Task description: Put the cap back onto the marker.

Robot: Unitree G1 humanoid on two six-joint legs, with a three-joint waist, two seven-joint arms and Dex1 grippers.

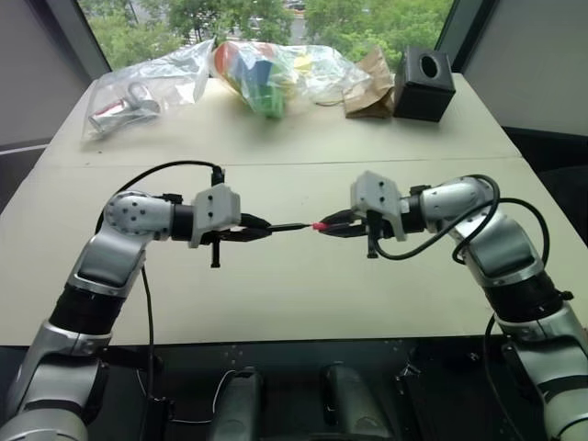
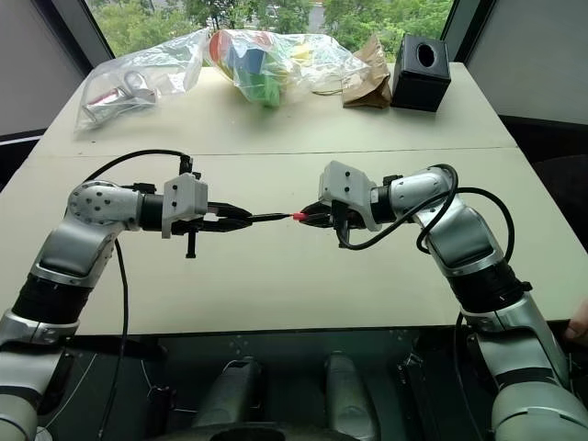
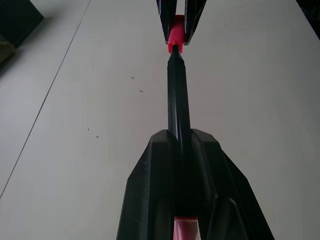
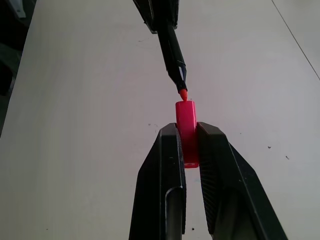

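- Progress: the left gripper (image 1: 260, 230) clamps the marker (image 1: 289, 226) and the right gripper (image 1: 333, 225) clamps the cap (image 4: 186, 132), both at frame centre; the tip is just at the cap's mouth (not yet seated).
- Pose: both forearms are turned inward, with the grippers facing each other above the table (image 1: 276, 294).

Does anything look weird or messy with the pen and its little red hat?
Nothing broken or spilled. The marker tip sits at the cap mouth, not pushed in yet.
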